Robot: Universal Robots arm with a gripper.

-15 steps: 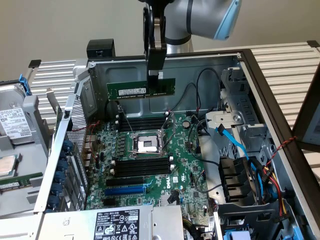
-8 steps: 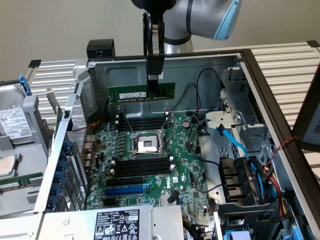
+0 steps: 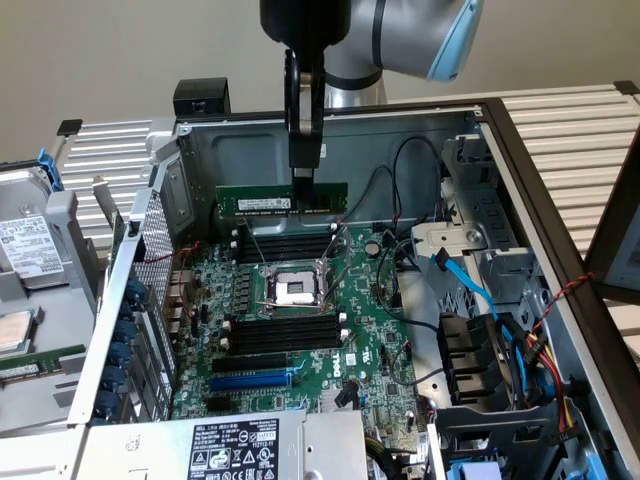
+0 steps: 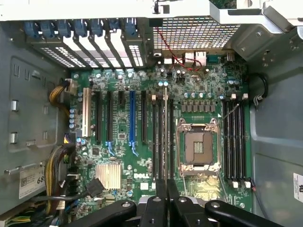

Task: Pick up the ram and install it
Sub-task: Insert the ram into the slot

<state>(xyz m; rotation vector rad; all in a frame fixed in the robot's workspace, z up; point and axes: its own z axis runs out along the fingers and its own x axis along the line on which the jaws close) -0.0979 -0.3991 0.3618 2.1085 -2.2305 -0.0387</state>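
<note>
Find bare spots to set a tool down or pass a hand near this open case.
Free: the white slatted table top beyond the case's dark rim, exterior view's right; room over the silver processor socket between the black memory slots. Crowded: blue and black cables beside the board; the gripper holds the green ram stick over the near slots.
</note>
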